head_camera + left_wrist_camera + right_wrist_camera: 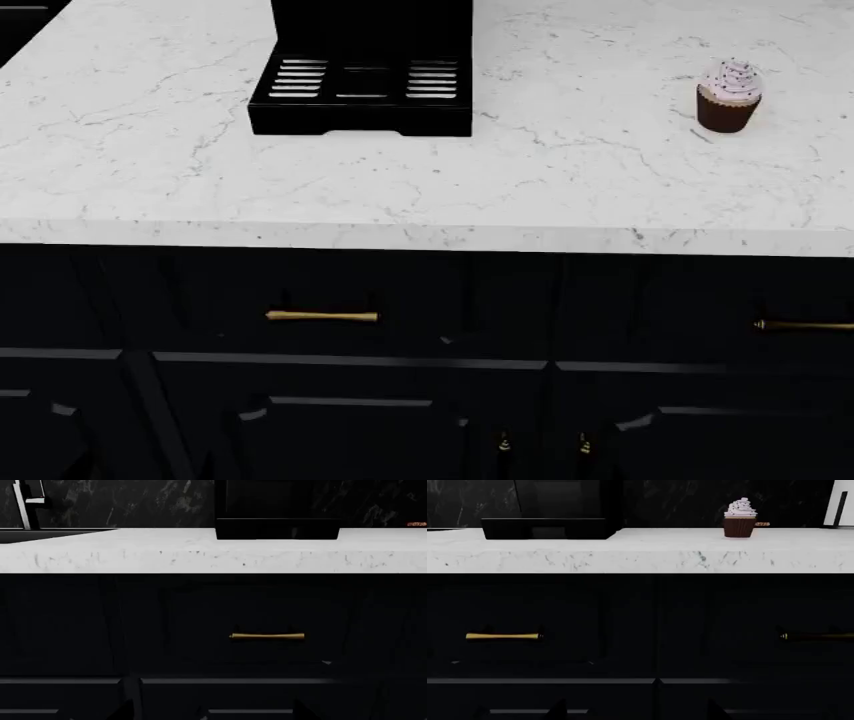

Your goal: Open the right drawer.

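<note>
White marble-look countertop (160,150) is seen overhanging the black cabinet run. The right drawer (747,300), a wide shallow black flat front, is set directly under the counter edge at head view's right, cut by the frame; closed flush. Its slim brass bar handle (805,325) runs horizontally, facing the robot. Black slotted appliance (360,85) sits left, frosted cupcake (729,95) right. In right wrist view both handles are shown; in left wrist view, only the other drawer's. Grippers are not visible: state cannot be told.
</note>
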